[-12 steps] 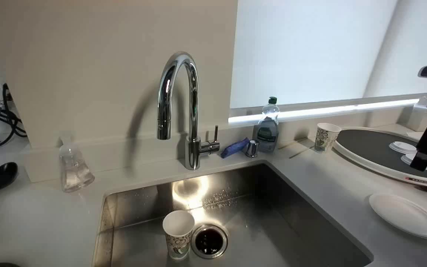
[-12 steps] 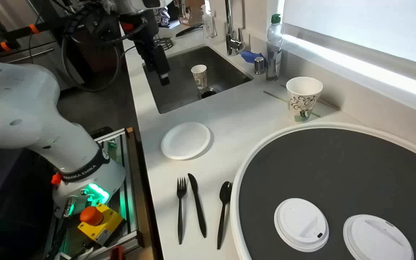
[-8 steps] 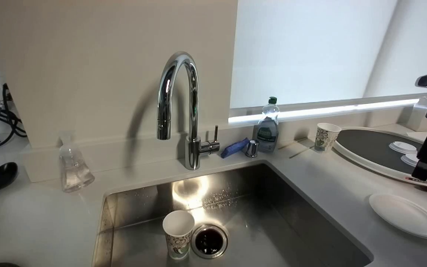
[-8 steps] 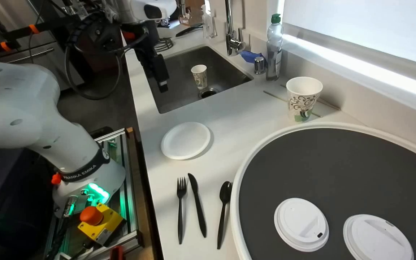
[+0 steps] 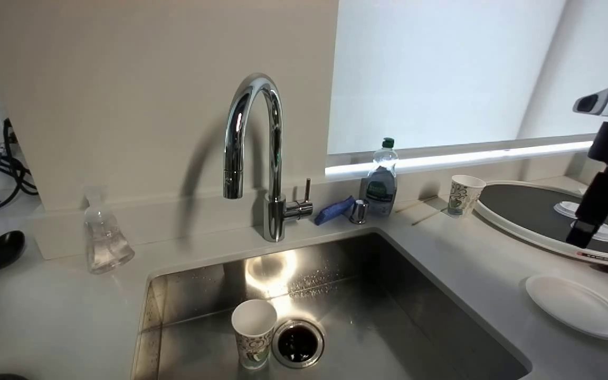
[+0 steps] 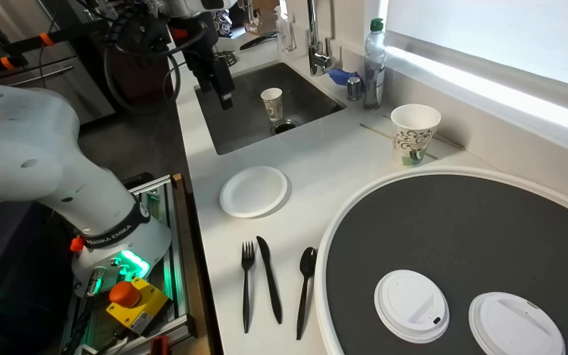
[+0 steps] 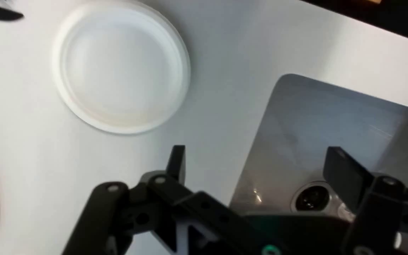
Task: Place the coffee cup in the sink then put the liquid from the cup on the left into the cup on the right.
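A paper cup with a swirl pattern point(image 5: 254, 338) stands upright in the steel sink point(image 5: 388, 343), beside the drain point(image 5: 298, 343). It also shows in an exterior view point(image 6: 272, 104). A second patterned paper cup point(image 6: 412, 138) stands upright on the counter near the round board, also in an exterior view point(image 5: 464, 196). Whether either cup holds liquid cannot be seen. My gripper is open and empty in the wrist view point(image 7: 256, 150), above the counter and sink edge point(image 7: 296, 117). In the exterior views its fingers point(image 5: 578, 236) point(image 6: 226, 102) are apart from both cups.
The chrome tap point(image 5: 234, 137) arches over the sink. A dish soap bottle point(image 6: 374, 69), blue cloth point(image 6: 341, 77) and small metal cap point(image 6: 354, 89) stand behind it. A white plate point(image 6: 253, 192), black cutlery point(image 6: 269, 281), and a grey round board point(image 6: 461, 227) with lids point(image 6: 411, 305) are on the counter.
My gripper dipped slightly, then rose and moved a little, leftward in an exterior view and toward the sink's far end. The cups have not moved.
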You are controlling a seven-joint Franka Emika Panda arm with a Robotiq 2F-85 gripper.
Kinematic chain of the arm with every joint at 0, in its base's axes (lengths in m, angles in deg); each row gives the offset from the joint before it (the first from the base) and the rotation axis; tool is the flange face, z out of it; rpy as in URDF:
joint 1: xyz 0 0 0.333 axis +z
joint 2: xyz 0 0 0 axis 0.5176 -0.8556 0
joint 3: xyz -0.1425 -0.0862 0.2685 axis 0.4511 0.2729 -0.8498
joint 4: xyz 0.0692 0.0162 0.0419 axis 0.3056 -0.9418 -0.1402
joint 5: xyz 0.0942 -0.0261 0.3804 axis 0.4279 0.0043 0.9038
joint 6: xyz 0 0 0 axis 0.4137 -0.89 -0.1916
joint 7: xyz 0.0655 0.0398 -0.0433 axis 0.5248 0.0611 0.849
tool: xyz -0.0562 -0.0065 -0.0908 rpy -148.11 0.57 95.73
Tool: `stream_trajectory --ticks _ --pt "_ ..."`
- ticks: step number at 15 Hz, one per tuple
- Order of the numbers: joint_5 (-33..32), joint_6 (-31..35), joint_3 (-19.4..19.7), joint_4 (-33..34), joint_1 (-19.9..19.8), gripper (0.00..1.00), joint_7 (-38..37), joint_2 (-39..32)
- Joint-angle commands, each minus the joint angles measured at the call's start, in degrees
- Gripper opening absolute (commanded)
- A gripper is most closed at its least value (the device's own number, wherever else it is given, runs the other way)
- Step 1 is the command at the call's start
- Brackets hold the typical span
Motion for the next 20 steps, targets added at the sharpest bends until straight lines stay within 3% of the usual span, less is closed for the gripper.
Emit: stream_trajectory --ticks 1,5,8,9,12,20 --pt "7.29 6.73 -4.56 2.61 8.82 1.00 0.08 -7.06" --pt "12.50 17.35 -9.07 6.01 16.20 1.00 1.88 -16.42" --pt "16.39 23.31 -8.98 9.10 20.71 1.00 5.94 -22.86" --pt "13.75 21.33 -10.16 5.81 18.47 1.00 2.20 -17.28" --pt "15.21 22.63 -10.36 8.49 19.43 1.00 4.40 -21.90" --pt "15.32 22.62 -10.18 9.15 19.34 1.00 4.82 -22.51"
